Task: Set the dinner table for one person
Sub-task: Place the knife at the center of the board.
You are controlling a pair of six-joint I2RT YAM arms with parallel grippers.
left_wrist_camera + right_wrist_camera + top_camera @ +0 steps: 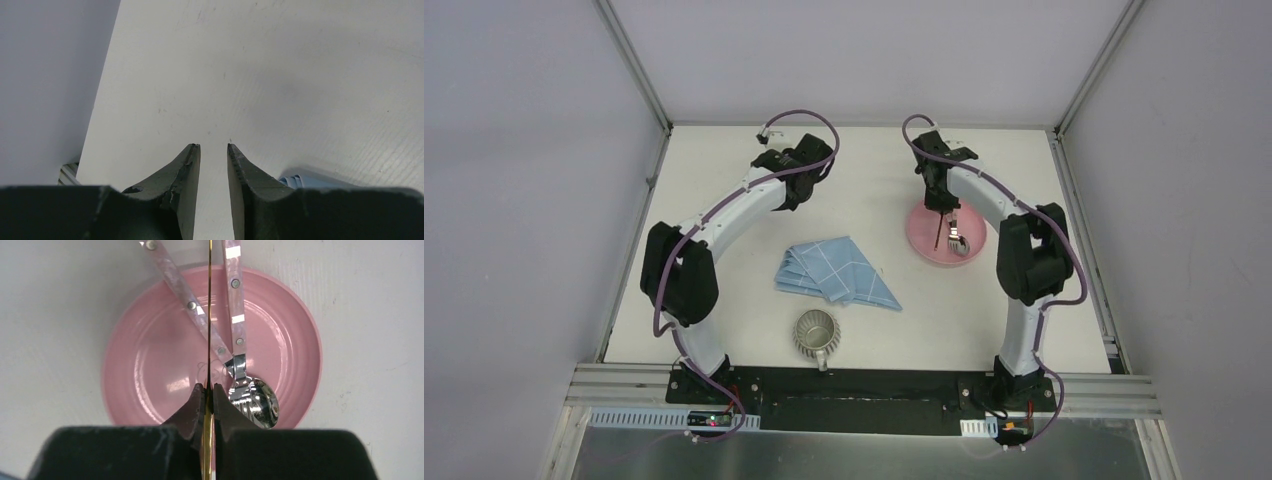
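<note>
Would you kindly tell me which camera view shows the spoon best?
The right wrist view: the spoon lies close up across the pink plate, bowl and handle clear. Top external shows only a small glint; left wrist misses it.

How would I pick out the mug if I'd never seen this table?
Start at the big off-white table. Near the middle of its front edge, closer than the folded blue cloth, stands the mug. Unlike the flat pink plate, it is silvery, ribbed, with a handle.

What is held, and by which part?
Right gripper: shut on a thin gold-coloured utensil, seen edge-on; handle or blade cannot be told. Left gripper holds nothing.
</note>
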